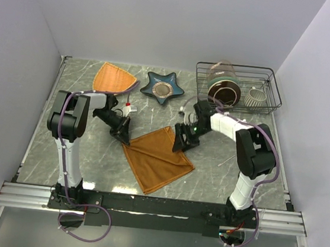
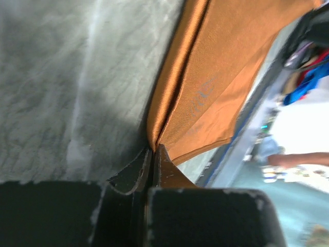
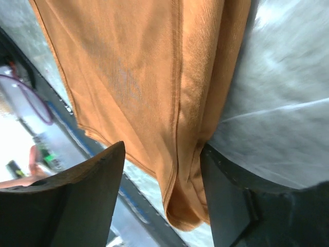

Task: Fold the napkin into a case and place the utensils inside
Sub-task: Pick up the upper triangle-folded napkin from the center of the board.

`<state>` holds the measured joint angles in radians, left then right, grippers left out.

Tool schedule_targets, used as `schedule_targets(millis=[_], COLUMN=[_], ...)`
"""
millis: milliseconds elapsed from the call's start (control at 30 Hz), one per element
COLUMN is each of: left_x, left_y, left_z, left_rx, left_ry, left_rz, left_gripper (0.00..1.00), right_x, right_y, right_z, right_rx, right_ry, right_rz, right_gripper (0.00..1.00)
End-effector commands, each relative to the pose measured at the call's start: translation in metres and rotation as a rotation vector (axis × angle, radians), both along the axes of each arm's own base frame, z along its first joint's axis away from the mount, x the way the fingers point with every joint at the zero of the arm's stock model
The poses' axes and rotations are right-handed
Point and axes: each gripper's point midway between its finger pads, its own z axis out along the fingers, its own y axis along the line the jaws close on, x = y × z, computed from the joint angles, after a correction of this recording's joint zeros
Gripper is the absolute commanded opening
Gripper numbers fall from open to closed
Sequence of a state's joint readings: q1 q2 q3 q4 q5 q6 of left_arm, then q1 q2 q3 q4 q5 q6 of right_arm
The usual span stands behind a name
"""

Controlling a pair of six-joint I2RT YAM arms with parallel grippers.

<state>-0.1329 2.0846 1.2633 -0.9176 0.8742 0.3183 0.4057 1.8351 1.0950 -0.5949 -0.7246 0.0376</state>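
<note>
The rust-orange napkin [image 1: 159, 157] lies flat on the grey table like a diamond, between the two arms. My left gripper [image 1: 122, 135] is at its left corner. In the left wrist view the gripper [image 2: 153, 149] is shut, with the napkin's [image 2: 216, 87] folded edge pinched between its tips. My right gripper [image 1: 182, 141] is at the middle of the napkin's far right edge. It [image 3: 163, 148] stands open astride the cloth [image 3: 133, 67], whose bunched edge hangs between the fingers and lies against the right finger [image 3: 226, 195]. A thin silver piece [image 1: 227, 161], likely a utensil, lies right of the napkin.
A wire rack [image 1: 274, 88] at the back right holds a brown bowl [image 1: 224, 92] and a ribbed cup [image 1: 255, 97]. A blue star-shaped dish [image 1: 163, 89] and an orange woven triangular plate [image 1: 114, 77] sit at the back. White walls close in three sides.
</note>
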Motion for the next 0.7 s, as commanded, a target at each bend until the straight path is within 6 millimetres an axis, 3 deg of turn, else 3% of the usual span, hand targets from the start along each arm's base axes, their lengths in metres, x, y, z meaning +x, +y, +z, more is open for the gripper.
schedule_targets(millis=[0, 200, 267, 300, 433, 500, 667], left_x=[0.021, 0.025, 0.022, 0.026, 0.019, 0.017, 0.009], left_y=[-0.001, -0.012, -0.011, -0.015, -0.014, -0.016, -0.019], left_z=[0.013, 0.031, 0.03, 0.04, 0.045, 0.054, 0.052], left_rx=[0.02, 0.027, 0.031, 0.025, 0.015, 0.009, -0.005], left_ry=[-0.297, -0.568, -0.634, -0.711, -0.888, -0.966, -1.077], left_rz=[-0.15, -0.292, -0.34, -0.358, -0.467, -0.513, -0.636], left_gripper=[0.01, 0.01, 0.01, 0.01, 0.01, 0.01, 0.01], right_x=[0.069, 0.105, 0.112, 0.118, 0.127, 0.132, 0.133], right_y=[0.002, 0.011, 0.012, 0.014, 0.019, 0.022, 0.033], right_z=[0.062, 0.065, 0.055, 0.056, 0.044, 0.046, 0.047], right_rx=[0.05, 0.056, 0.057, 0.06, 0.069, 0.084, 0.117], right_ry=[-0.345, -0.47, -0.469, -0.491, -0.507, -0.54, -0.547], right_rz=[0.084, 0.185, 0.198, 0.209, 0.246, 0.272, 0.356], right_gripper=[0.73, 0.8, 0.82, 0.82, 0.86, 0.88, 0.91])
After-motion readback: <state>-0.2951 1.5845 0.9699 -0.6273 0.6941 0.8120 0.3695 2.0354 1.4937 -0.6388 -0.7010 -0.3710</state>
